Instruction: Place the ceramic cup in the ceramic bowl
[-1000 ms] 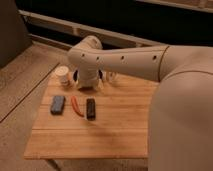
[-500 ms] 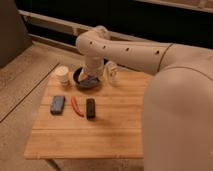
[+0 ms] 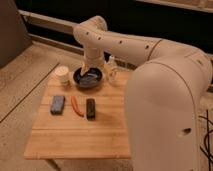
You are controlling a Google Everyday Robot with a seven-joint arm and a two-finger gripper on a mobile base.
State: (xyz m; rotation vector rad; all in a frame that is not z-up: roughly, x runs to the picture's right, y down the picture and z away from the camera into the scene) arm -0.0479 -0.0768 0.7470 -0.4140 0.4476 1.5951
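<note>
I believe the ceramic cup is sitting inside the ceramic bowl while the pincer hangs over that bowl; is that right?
Not quite: the camera view shows the ceramic cup on the table, beside the ceramic bowl, not in it. The pincer does hang over the bowl.

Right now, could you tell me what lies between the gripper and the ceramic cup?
In the camera view, the gripper hangs over the ceramic bowl; between it and the ceramic cup lie only the bowl's rim and a strip of bare table.
</note>
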